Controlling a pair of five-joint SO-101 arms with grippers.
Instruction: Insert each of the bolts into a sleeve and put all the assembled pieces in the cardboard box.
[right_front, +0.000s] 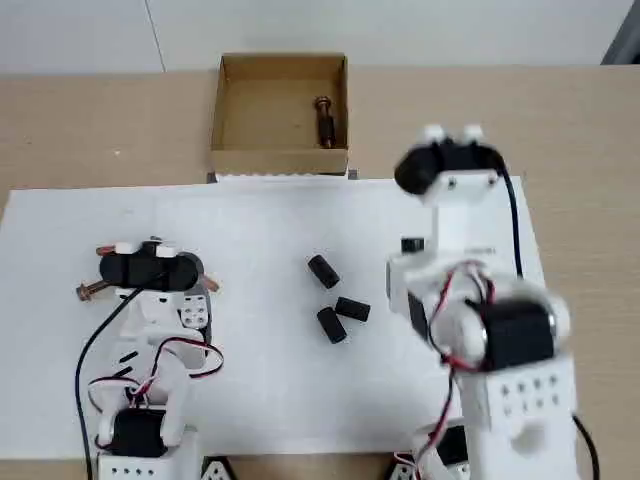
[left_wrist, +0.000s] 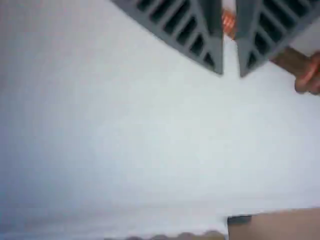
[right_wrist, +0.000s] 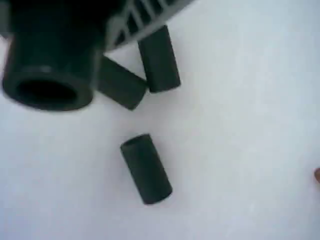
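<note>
My right gripper (right_front: 411, 250) is shut on a black sleeve (right_wrist: 47, 75), held above the white sheet with its open end facing the wrist camera. Three loose black sleeves (right_front: 322, 270) (right_front: 352, 308) (right_front: 331, 324) lie close together at mid-sheet, just left of that gripper. My left gripper (left_wrist: 231, 70) hangs low over the sheet's left part, its grey fingers (left_wrist: 200, 35) close together with a copper bolt (left_wrist: 228, 22) beyond them. A second bolt (left_wrist: 300, 65) lies beside it. Bolts (right_front: 90, 290) (right_front: 212, 285) show on both sides of the left arm. The cardboard box (right_front: 230, 150) holds one assembled piece (right_front: 324, 120).
The white sheet (right_front: 260, 400) covers most of the wooden table (right_front: 80, 120). The box stands just beyond the sheet's far edge. The sheet's near middle, between the two arm bases, is bare.
</note>
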